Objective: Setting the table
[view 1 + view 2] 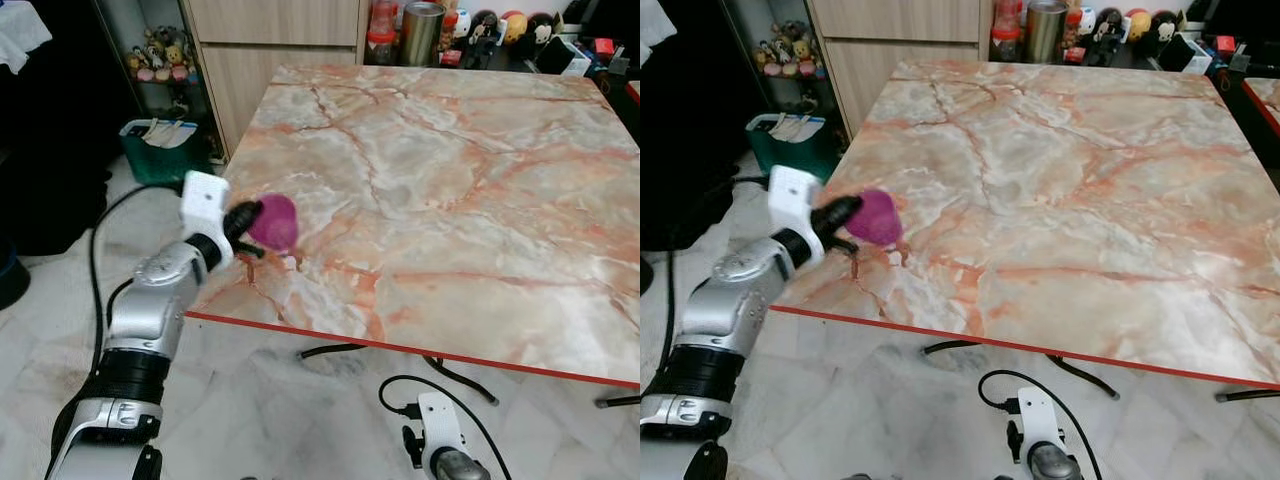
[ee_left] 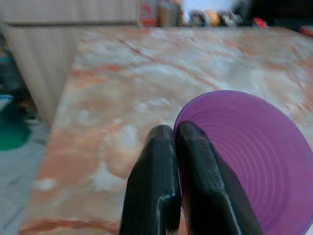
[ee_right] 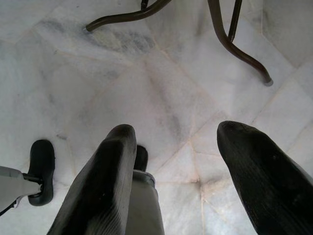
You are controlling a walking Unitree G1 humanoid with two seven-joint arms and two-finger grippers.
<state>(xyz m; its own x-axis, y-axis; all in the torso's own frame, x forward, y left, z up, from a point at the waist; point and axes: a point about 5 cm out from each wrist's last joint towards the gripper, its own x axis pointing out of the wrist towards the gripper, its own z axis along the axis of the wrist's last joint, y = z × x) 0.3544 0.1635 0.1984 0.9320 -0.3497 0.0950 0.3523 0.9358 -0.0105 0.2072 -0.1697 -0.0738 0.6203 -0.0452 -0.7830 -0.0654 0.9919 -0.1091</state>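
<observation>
A purple plastic cup hangs on its side just above the near left corner of the marble table. My left gripper is shut on the cup's rim. In the left wrist view both black fingers pinch the rim, and the cup's ribbed inside faces the camera. My right gripper hangs well above the floor below the table's front edge, open with nothing between its fingers. Its wrist shows at the bottom of the left eye view.
A steel tumbler, red jars and small figurines line the table's far edge. A green basket stands on the floor left of the table beside a wooden cabinet. Dark metal table legs curve over the marble floor.
</observation>
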